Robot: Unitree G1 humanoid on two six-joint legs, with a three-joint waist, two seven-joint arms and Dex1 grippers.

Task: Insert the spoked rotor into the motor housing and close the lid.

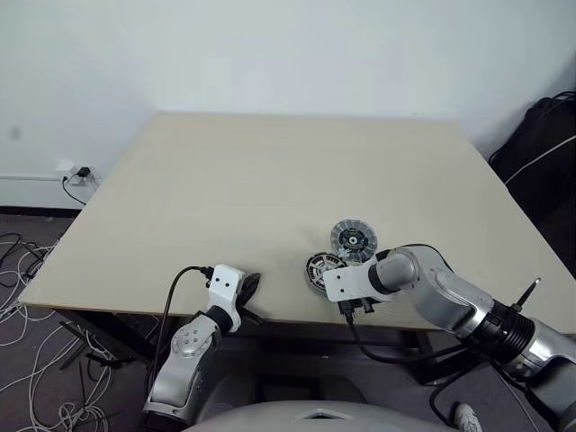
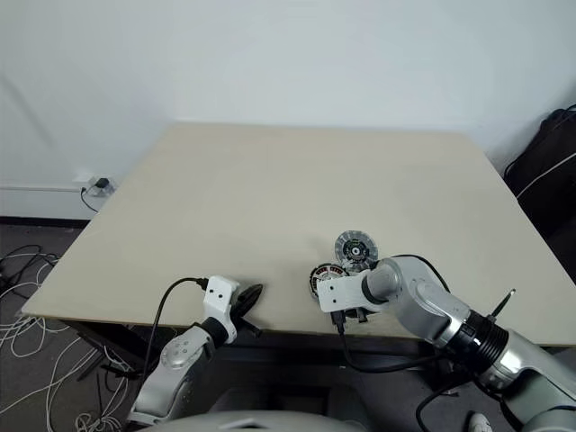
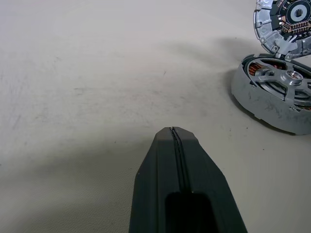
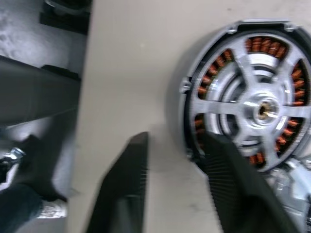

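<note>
The motor housing [image 1: 321, 268] lies near the table's front edge, with copper windings [image 4: 265, 46] ringing its inside. The spoked rotor [image 4: 265, 110] sits in it, its slim spokes and hub lying over the windings. Just behind the housing and against it lies the lid [image 1: 353, 238], a ribbed silver disc with a dark centre. My right gripper [image 4: 175, 138] points down at the housing's near rim, open, with one finger [image 4: 228, 170] over the rim and the other over bare table. My left gripper [image 3: 174, 132] is shut and empty, resting to the housing's left.
The beige table [image 1: 225, 180] ends right beside my right gripper [image 1: 355, 306]. Loose cables [image 1: 22, 270] lie on the floor at the left, below a wall socket [image 1: 76, 173]. A black bag [image 1: 540, 144] stands beyond the table's right side.
</note>
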